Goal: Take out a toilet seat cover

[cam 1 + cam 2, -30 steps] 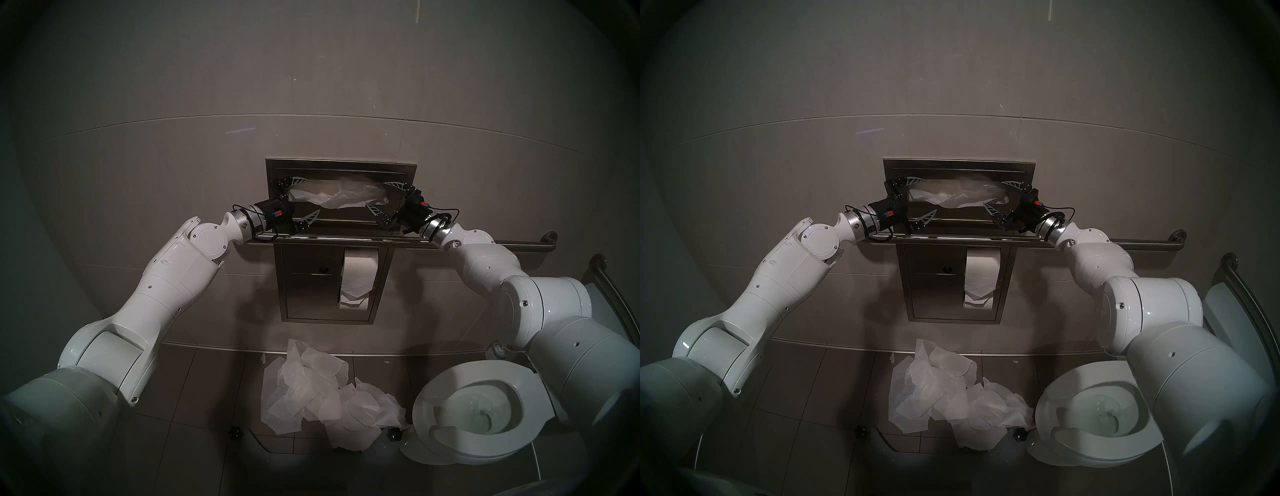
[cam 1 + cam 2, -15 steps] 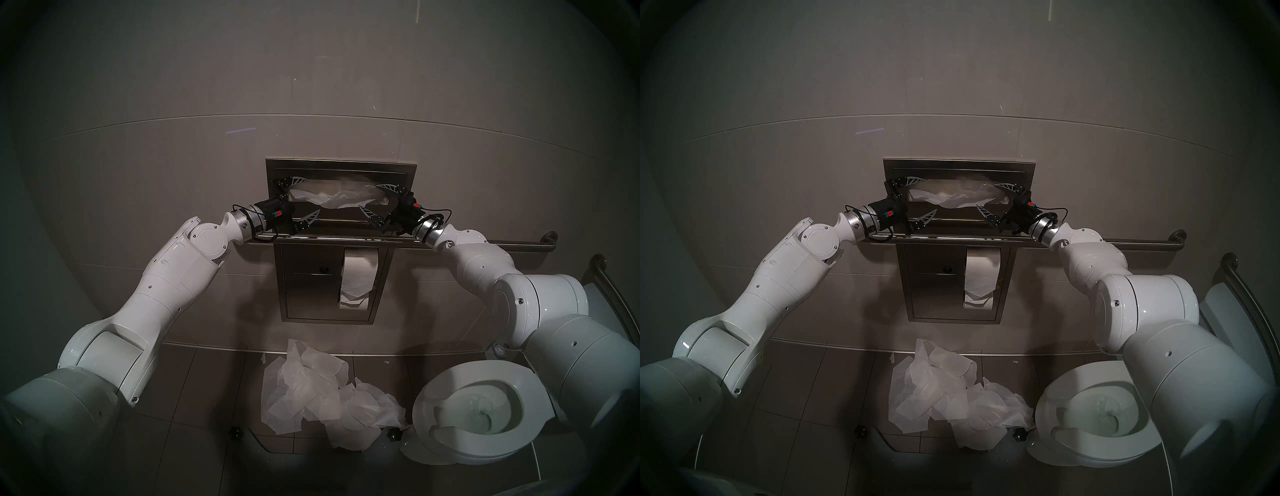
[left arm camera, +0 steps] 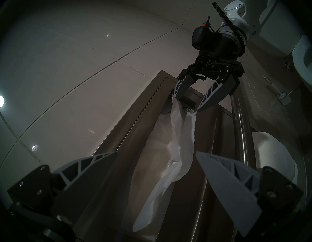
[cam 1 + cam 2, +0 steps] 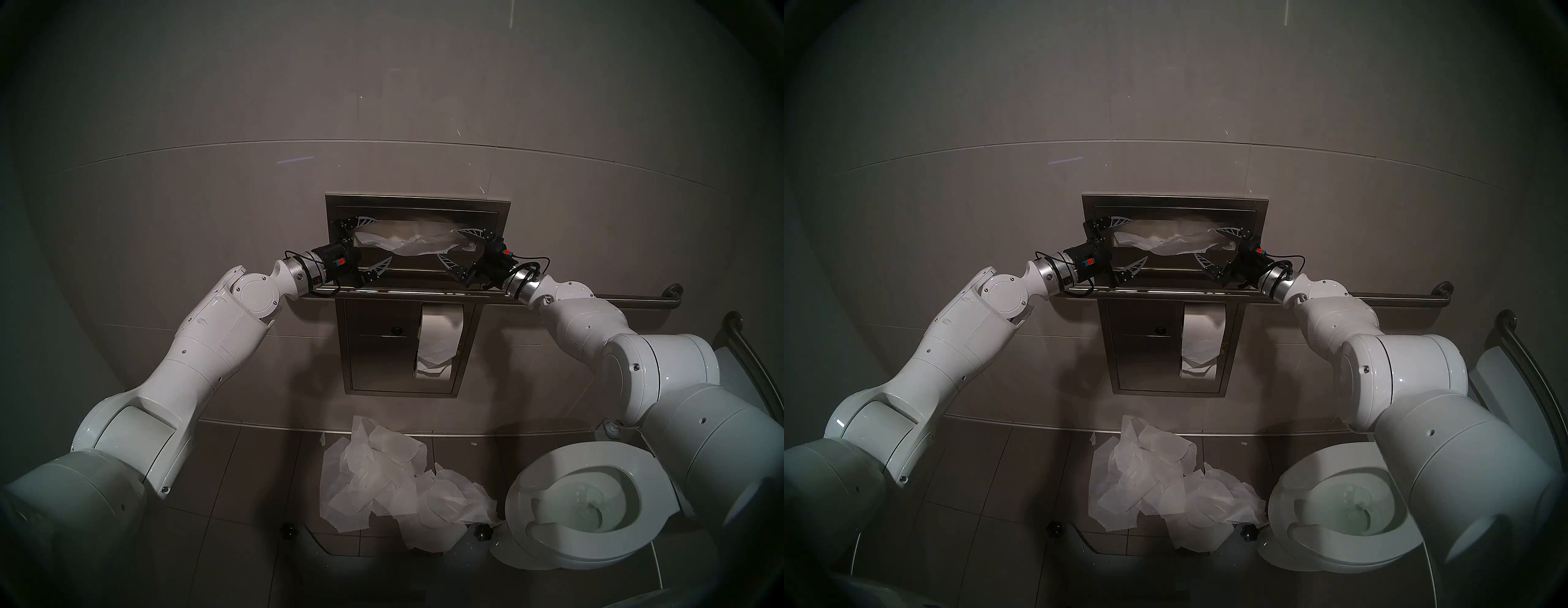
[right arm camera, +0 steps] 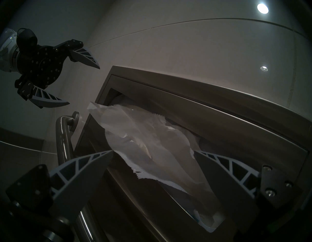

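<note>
Dispenser: the steel wall dispenser (image 4: 418, 203) is my landmark; its wide slot faces me, and everything below is placed from it.
Toilet: down and to the right of the dispenser, the toilet (image 4: 581, 505) stands with its seat bare.
Heap: straight below the dispenser, on the floor, lies a heap of wrinkled white sheets (image 4: 394, 479); I judge none of these is the one I am after.
Roll: the toilet paper roll (image 4: 439, 339) hangs in the lower panel under the dispenser, beneath the grab bar (image 4: 424, 292).
Cover: the toilet seat cover (image 4: 413, 244) sits in the dispenser's slot, a creased part drooping out over the lower lip.
Left claw: my left gripper (image 4: 368, 246) is at the slot's left end, jaws wide apart, closed on nothing.
Right claw: my right gripper (image 4: 460, 248) is at the slot's right end, jaws wide apart around the paper's edge, one tip at it.
Progress: reach done; pinching and pulling the sheet clear remain.
</note>
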Robot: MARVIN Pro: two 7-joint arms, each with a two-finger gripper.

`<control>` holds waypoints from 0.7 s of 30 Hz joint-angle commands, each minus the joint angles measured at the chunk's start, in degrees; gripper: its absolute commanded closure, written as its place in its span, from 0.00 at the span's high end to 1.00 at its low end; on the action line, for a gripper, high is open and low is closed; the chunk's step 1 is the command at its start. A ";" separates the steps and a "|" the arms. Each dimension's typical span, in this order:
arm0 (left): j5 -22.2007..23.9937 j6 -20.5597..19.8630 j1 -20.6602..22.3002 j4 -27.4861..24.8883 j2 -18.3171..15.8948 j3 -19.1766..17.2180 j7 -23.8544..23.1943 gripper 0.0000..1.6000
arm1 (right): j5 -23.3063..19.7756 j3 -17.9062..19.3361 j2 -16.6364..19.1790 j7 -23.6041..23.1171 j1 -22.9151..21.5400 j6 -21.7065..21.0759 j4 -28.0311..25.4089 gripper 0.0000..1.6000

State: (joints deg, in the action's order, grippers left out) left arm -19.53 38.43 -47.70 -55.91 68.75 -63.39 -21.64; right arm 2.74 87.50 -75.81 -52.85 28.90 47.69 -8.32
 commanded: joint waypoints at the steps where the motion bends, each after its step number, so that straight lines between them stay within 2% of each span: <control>1: 0.16 0.32 2.89 -1.23 0.11 -1.01 0.54 1.00 | 0.04 0.10 0.49 0.83 -3.09 -0.33 -1.18 1.00; 3: 0.15 0.32 2.89 -1.23 0.11 -1.02 0.53 1.00 | 0.09 0.08 0.51 0.94 -3.08 -0.46 -1.16 0.64; 4: 0.15 0.33 2.89 -1.22 0.12 -1.03 0.53 1.00 | 0.10 0.07 0.55 0.99 -3.09 -0.50 -1.17 0.58; 5: 0.15 0.33 2.89 -1.22 0.12 -1.03 0.53 1.00 | 0.12 0.06 0.60 1.02 -3.10 -0.55 -1.17 0.44; 6: 0.14 0.33 2.89 -1.22 0.12 -1.04 0.53 1.00 | 0.13 0.06 0.68 1.06 -3.10 -0.59 -1.17 0.40; 7: 0.14 0.34 2.89 -1.22 0.13 -1.04 0.53 1.00 | 0.15 0.06 0.76 1.10 -3.11 -0.63 -1.16 0.32; 9: 0.13 0.35 2.89 -1.21 0.13 -1.05 0.53 1.00 | 0.16 0.08 0.94 1.17 -3.12 -0.69 -1.15 0.26; 13: 0.12 0.36 2.89 -1.20 0.14 -1.06 0.53 1.00 | 0.16 0.14 1.15 1.32 -3.13 -0.73 -1.13 0.24; 14: 0.12 0.36 2.89 -1.20 0.14 -1.06 0.53 1.00 | 0.17 0.14 1.20 1.34 -3.13 -0.72 -1.13 0.20; 15: 0.11 0.36 2.90 -1.20 0.15 -1.07 0.53 1.00 | 0.19 0.15 1.29 1.41 -3.10 -0.68 -1.11 0.00; 21: 0.09 0.38 2.91 -1.18 0.16 -1.10 0.52 1.00 | 0.15 0.25 1.46 1.69 -2.98 -0.39 -1.08 0.00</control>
State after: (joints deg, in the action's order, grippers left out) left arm -19.60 38.49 -47.70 -55.84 68.82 -63.47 -21.65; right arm 3.11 87.43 -74.83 -51.96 28.51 46.74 -8.06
